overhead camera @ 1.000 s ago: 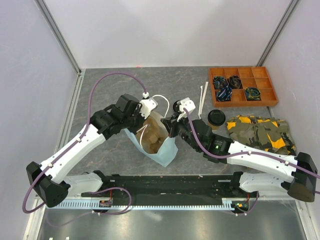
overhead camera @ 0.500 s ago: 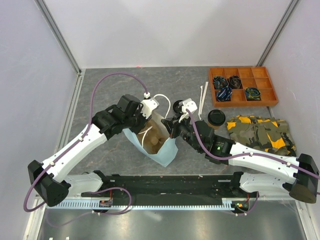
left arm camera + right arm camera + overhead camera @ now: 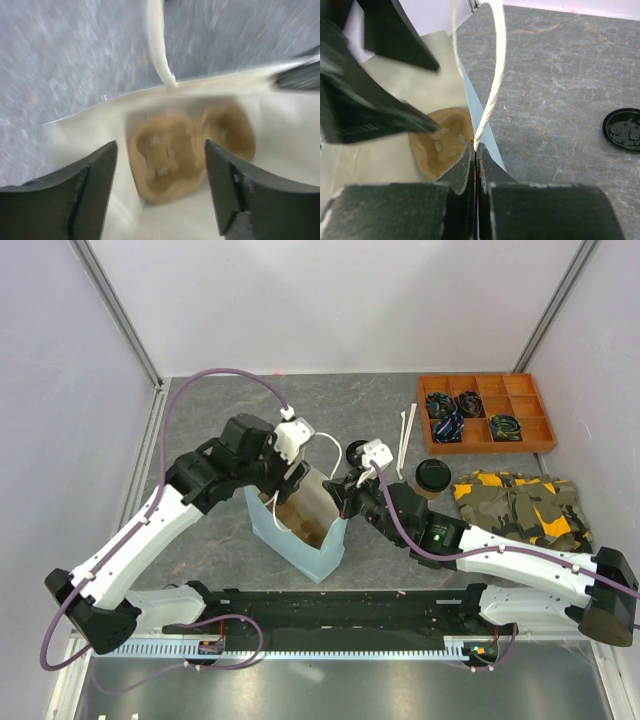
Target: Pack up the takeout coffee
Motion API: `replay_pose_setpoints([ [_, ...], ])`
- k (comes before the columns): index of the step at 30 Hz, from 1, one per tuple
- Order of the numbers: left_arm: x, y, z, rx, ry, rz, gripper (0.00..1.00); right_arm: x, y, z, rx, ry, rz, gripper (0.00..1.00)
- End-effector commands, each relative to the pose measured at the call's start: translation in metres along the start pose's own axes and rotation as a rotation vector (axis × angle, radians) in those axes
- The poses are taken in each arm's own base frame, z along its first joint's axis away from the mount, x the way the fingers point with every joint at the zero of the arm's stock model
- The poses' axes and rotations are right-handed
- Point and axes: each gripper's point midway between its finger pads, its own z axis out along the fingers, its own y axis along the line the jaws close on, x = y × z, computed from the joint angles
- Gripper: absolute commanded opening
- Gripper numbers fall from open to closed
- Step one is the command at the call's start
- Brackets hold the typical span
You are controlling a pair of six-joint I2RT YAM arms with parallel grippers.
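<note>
Coffee (image 3: 432, 476) stands at 3 o'clock from the right pincer (image 3: 475, 149), which is pinching the bag (image 3: 298, 545) rim; the open left pincer (image 3: 160, 147) is farther off.

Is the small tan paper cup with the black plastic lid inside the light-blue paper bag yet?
No: the cup stands on the table to the right of the bag, beside the camouflage cloth.
</note>
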Motion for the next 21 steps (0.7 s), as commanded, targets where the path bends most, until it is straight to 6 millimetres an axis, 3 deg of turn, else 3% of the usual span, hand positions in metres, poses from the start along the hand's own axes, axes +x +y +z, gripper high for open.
replay_pose_setpoints([
  [1,-0.056,-0.004,-0.049,0.037,-0.216,-0.021,0.84,-0.004,0.003,-0.002,-0.019,-0.020,-0.006,0.00],
  [4,-0.074,-0.006,-0.069,0.050,-0.313,-0.016,0.89,-0.008,0.003,0.000,-0.018,-0.022,-0.039,0.00],
  [10,-0.074,-0.006,-0.073,0.040,-0.416,-0.054,0.97,-0.006,0.006,0.005,-0.031,-0.005,-0.107,0.00],
  [16,-0.091,0.039,-0.095,-0.065,-0.547,-0.297,1.00,-0.015,0.012,0.005,-0.064,-0.023,-0.217,0.00],
  [17,-0.088,0.053,-0.099,-0.092,-0.556,-0.342,1.00,-0.015,0.015,0.004,-0.077,-0.027,-0.234,0.00],
  [21,-0.085,0.073,-0.106,-0.129,-0.580,-0.419,1.00,-0.020,0.027,-0.002,-0.155,-0.067,-0.335,0.00],
])
